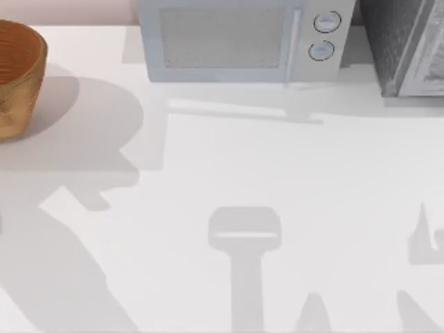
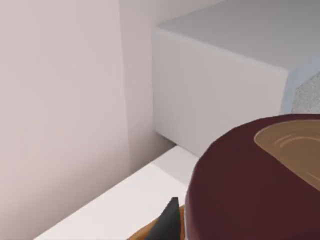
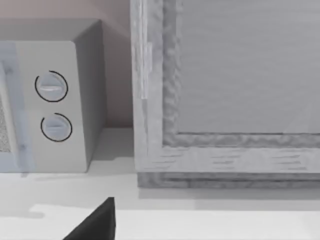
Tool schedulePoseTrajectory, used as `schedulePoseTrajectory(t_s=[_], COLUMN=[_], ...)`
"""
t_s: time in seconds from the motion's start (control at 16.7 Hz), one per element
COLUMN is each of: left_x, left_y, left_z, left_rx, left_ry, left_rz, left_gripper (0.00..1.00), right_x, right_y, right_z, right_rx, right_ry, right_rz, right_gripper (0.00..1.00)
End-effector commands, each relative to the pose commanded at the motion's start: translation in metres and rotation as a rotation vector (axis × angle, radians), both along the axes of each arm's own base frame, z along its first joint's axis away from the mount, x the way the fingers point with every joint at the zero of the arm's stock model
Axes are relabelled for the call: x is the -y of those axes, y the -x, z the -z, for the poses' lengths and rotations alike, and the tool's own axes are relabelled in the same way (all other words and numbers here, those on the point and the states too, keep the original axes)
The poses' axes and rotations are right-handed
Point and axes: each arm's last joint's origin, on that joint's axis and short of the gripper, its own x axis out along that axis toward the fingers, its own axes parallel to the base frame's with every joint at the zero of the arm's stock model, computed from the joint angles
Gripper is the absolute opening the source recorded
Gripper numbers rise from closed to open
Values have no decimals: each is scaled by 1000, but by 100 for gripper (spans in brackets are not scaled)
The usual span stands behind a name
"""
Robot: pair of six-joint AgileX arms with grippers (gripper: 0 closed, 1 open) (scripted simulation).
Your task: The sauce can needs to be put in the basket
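The sauce can [image 2: 250, 190], dark red with a tan-brown top, sits very close to the camera in the left wrist view. A dark finger [image 2: 169, 222] of my left gripper lies against its side, shut on it. Beside that finger a sliver of the golden-brown basket [image 2: 145, 234] shows beneath the can. In the top view the basket [image 1: 17, 76] stands at the far-left back corner of the white table. One dark finger [image 3: 97, 222] of my right gripper shows in the right wrist view, facing the back right of the table.
A grey microwave [image 1: 236, 41] stands at the back middle, its side [image 2: 215, 95] close to the can and its two dials [image 3: 52, 107] facing front. A grey framed cabinet [image 1: 409, 48] fills the back right corner. The pale wall [image 2: 60, 100] rises behind.
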Motion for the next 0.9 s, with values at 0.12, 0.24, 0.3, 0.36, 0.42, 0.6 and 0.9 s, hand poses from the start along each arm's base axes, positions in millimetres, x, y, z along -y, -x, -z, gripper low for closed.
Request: schedulePoseTrajectory(t_s=[0.12,0.24,0.3,0.36,0.42,0.6,0.9], left_x=[0,1,1,3,6,15,31], left_y=[0,-1,-1,-3,-5,-16,-33], left_z=[0,1,2,3,6,14,25], left_rx=[0,1,0,-8,-16,-14,19], left_ry=[0,0,0,4,8,2,-14], left_rz=[0,4,4,4,5,6,0], left_gripper=[0,0,0,0,0,0,0], right_x=[0,0,0,0,0,0,0], right_y=[0,0,0,0,0,0,0], right_z=[0,0,0,0,0,0,0], right_rx=[0,0,0,0,0,0,0], right_ry=[0,0,0,0,0,0,0], right_rz=[0,0,0,0,0,0,0], right_gripper=[100,100,100,100,100,100,100])
